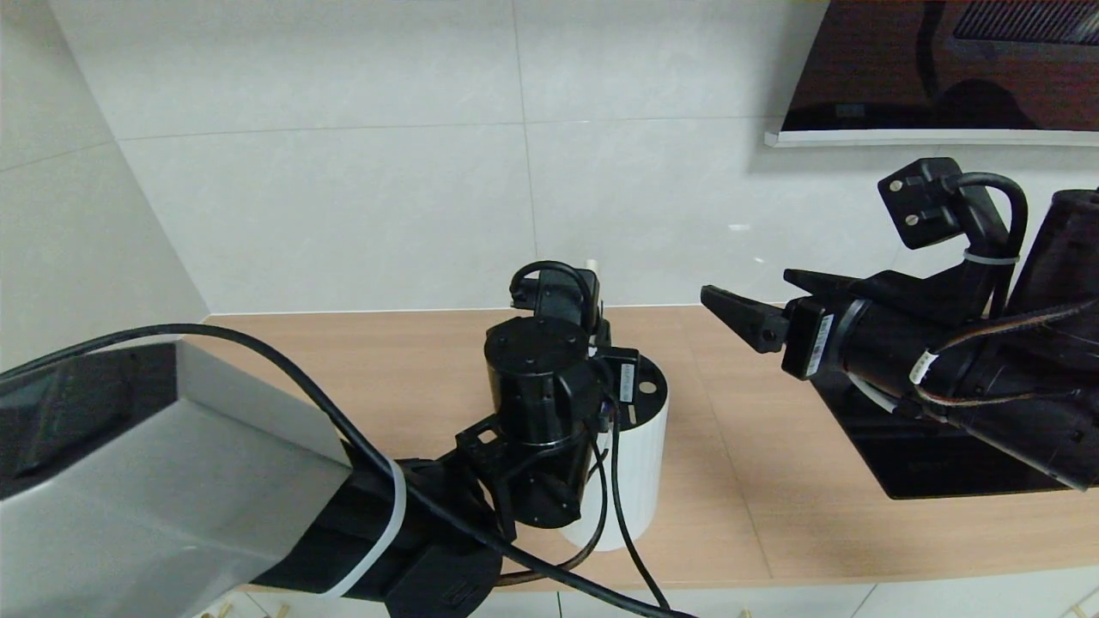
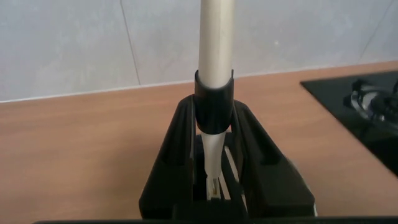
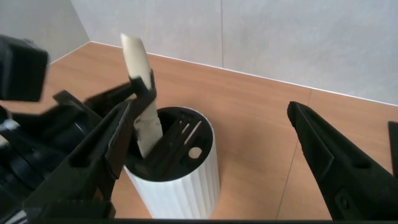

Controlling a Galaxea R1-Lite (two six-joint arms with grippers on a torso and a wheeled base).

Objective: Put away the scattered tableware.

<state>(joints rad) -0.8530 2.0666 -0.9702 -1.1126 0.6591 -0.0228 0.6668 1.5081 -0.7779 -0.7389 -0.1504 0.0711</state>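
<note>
**Left claw holds a utensil at the holder, right claw waits spread**

My left claw (image 3: 134, 106) is pressed together on the pale cream handle of a utensil (image 3: 140, 87), gripping it partway down, so the rounded top of the handle stands clear above my fingers. The utensil is nearly upright with a slight tilt, and its lower end goes down into the slotted dark top of a white ribbed holder (image 3: 180, 180). I cannot tell what kind of utensil it is — the working end is hidden inside.

In the head view the holder (image 1: 635, 463) stands on the wooden tabletop (image 1: 386, 360), near the front edge, with my left claw (image 1: 592, 343) directly over it and the handle tip (image 1: 591, 266) poking up behind my wrist.

My right claw (image 1: 747, 287) is spread wide and grips nothing. It hangs in the air off to the right of the holder, well apart from it, over the near corner of a black stove (image 1: 927, 455) set into the tabletop — fingers pointing toward the holder.
</note>
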